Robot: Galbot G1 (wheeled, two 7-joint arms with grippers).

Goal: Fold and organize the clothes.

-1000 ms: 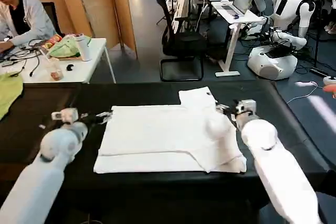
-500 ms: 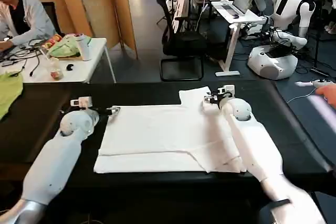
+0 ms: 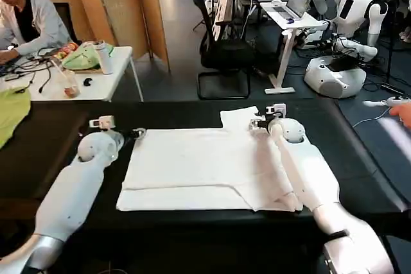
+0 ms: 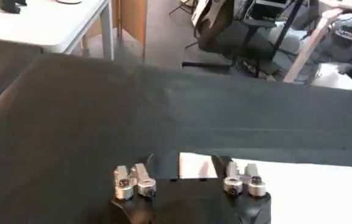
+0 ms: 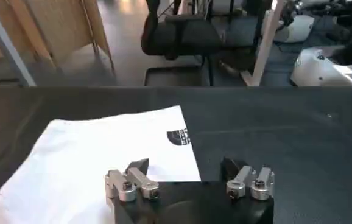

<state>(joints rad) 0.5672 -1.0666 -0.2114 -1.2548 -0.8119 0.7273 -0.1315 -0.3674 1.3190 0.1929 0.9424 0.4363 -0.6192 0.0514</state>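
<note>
The white T-shirt (image 3: 205, 165) lies flat and partly folded on the black table (image 3: 51, 152), with one sleeve (image 3: 239, 119) sticking out at the far edge. My left gripper (image 3: 137, 133) rests at the shirt's far left corner, open; in the left wrist view a strip of the white T-shirt (image 4: 298, 189) shows between the fingers of this gripper (image 4: 182, 167). My right gripper (image 3: 257, 122) is at the sleeve's right edge, open. In the right wrist view the sleeve (image 5: 103, 152) carries a small black print (image 5: 179, 137), and its edge runs between the fingers of that gripper (image 5: 184, 165).
A light green cloth (image 3: 11, 113) hangs over the table's far left corner. Beyond the table stand a white desk (image 3: 96, 88) with clutter, an office chair (image 3: 225, 43) and other robots (image 3: 340, 43). A person's hand (image 3: 404, 113) shows at the right edge.
Both arms have stretched forward across the table. The left gripper reached the shirt's far left corner, and the right gripper moved from the shirt's right side up to the sleeve.
</note>
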